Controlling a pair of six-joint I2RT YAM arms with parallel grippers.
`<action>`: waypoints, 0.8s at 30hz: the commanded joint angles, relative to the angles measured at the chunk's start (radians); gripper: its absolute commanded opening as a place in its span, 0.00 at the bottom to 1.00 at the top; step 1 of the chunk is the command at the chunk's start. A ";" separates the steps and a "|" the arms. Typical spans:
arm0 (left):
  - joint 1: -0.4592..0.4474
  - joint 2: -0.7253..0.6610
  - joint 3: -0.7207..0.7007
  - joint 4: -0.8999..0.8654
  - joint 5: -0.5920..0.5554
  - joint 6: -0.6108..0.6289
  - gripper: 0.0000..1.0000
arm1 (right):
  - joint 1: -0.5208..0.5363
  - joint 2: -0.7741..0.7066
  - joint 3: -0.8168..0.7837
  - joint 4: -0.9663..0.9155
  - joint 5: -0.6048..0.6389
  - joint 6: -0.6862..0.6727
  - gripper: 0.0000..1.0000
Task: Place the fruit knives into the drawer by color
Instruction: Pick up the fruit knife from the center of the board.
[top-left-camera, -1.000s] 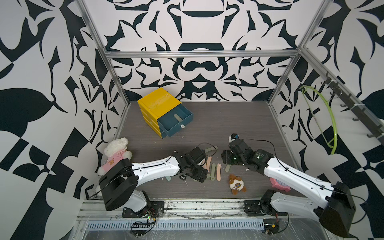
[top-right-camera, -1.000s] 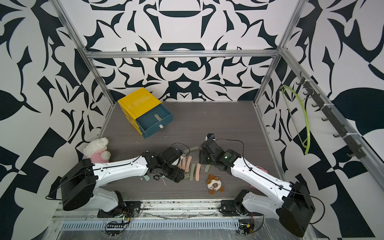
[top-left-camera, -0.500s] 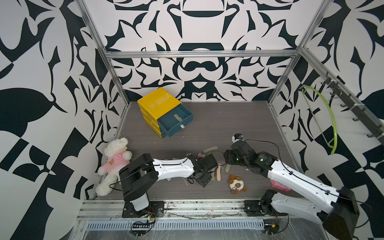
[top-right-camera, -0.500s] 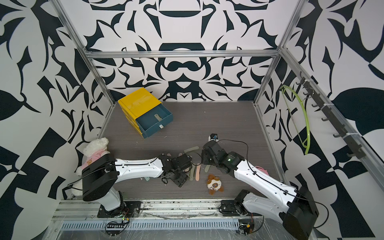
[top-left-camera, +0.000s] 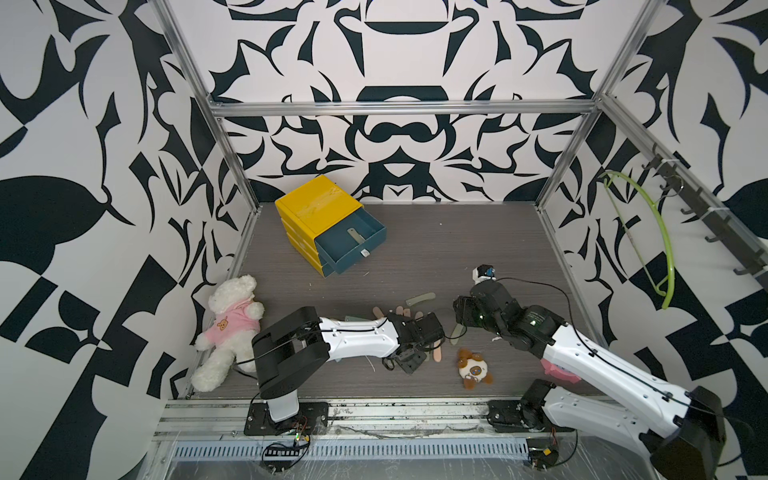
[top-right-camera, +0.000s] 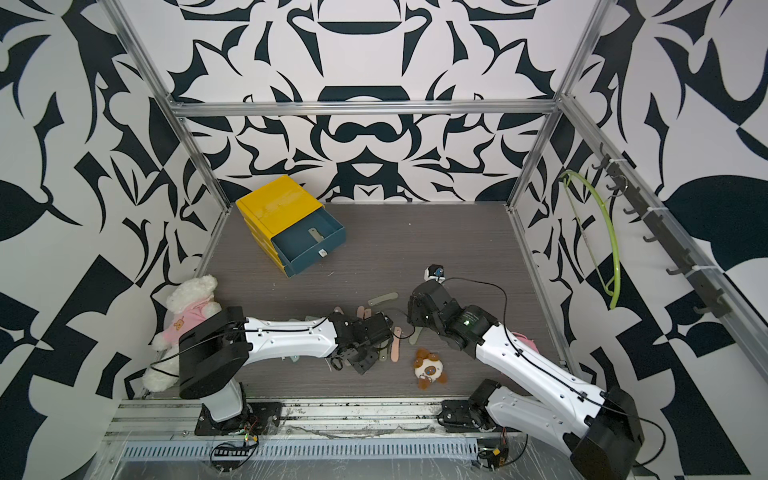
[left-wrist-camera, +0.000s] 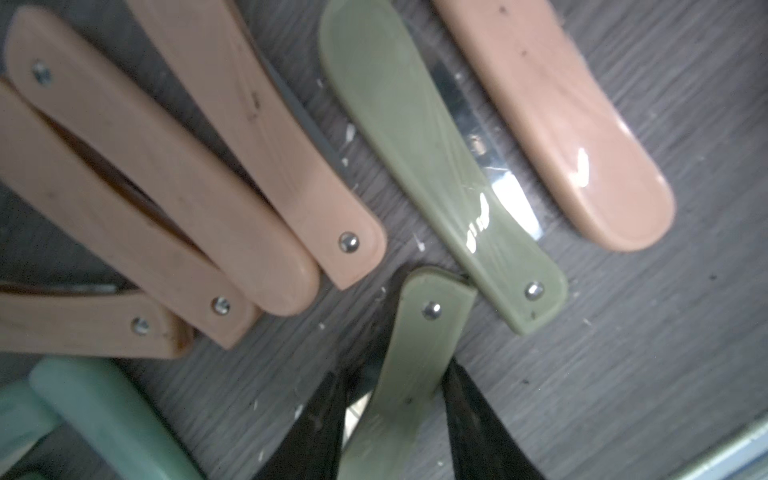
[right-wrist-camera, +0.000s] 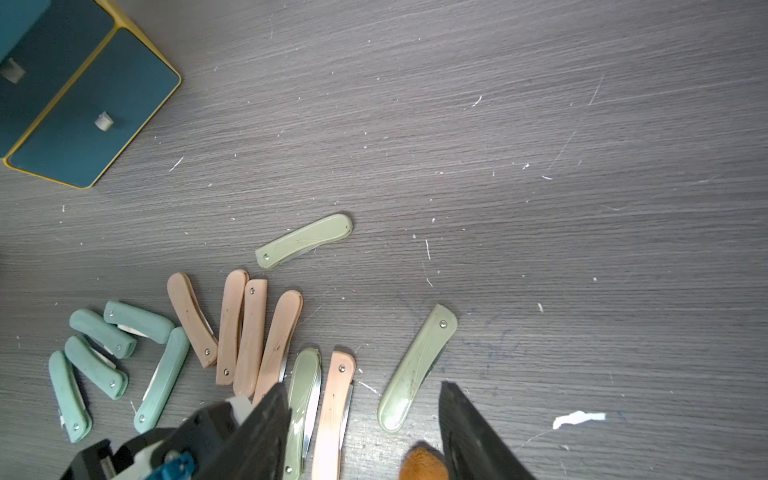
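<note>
Olive knife between left gripper fingers

A lab cell (patterned walls, aluminium frame).

The drawer cabinet stands far left on the table. Its top drawer is pulled out toward the near right, with one fruit knife inside. A teddy bear lies at the near left edge. The other fruit knives lie clustered near the middle, with a lone knife just beyond them. The left gripper hangs over the cluster, straddling one of them. The right gripper is just to the right. A small plush toy lies nearer, right of the cluster.
</note>
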 joint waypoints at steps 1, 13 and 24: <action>-0.001 0.043 -0.016 -0.045 -0.016 0.005 0.37 | -0.007 -0.012 0.031 -0.008 0.027 -0.011 0.60; 0.000 0.009 0.000 -0.043 -0.079 -0.007 0.27 | -0.019 -0.020 0.041 -0.011 0.028 -0.010 0.59; 0.049 -0.223 0.064 -0.090 -0.188 0.001 0.23 | -0.025 -0.019 0.044 0.005 0.027 -0.003 0.59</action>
